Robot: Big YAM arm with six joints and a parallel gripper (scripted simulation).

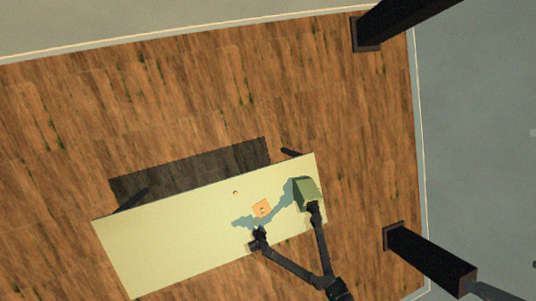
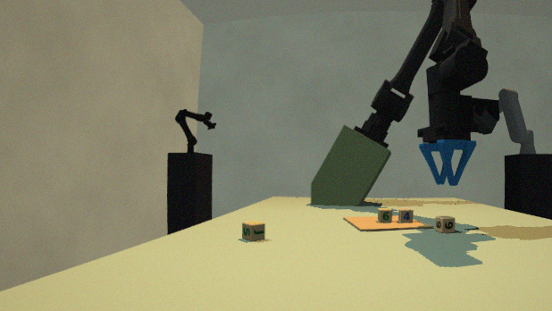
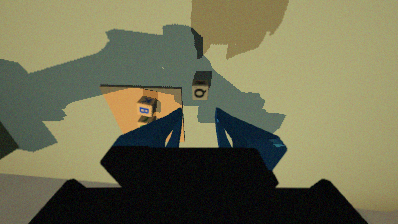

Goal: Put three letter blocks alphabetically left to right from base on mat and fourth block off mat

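The orange mat [image 2: 363, 223] [image 3: 120, 106] [image 1: 257, 206] lies flat on the table. Two blocks stand side by side on it: one [image 2: 385, 215] shows a green 6 on its side, the other [image 2: 405, 216] [image 3: 146, 105] a blue 4 on its side and a blue letter on top. A third block [image 2: 445, 224] [image 3: 201, 86], with a round dark letter on top, lies on the table just off the mat. A fourth block [image 2: 253, 231] [image 1: 235, 193] lies far off to the left. My gripper [image 2: 447, 180] [image 3: 198, 112] hangs high above the third block, partly open and empty.
The arm's green base box [image 2: 350, 167] [image 1: 307, 192] stands behind the mat. The table's edge runs close behind the gripper in the overhead view. Black pedestals with other arms stand beyond the table.
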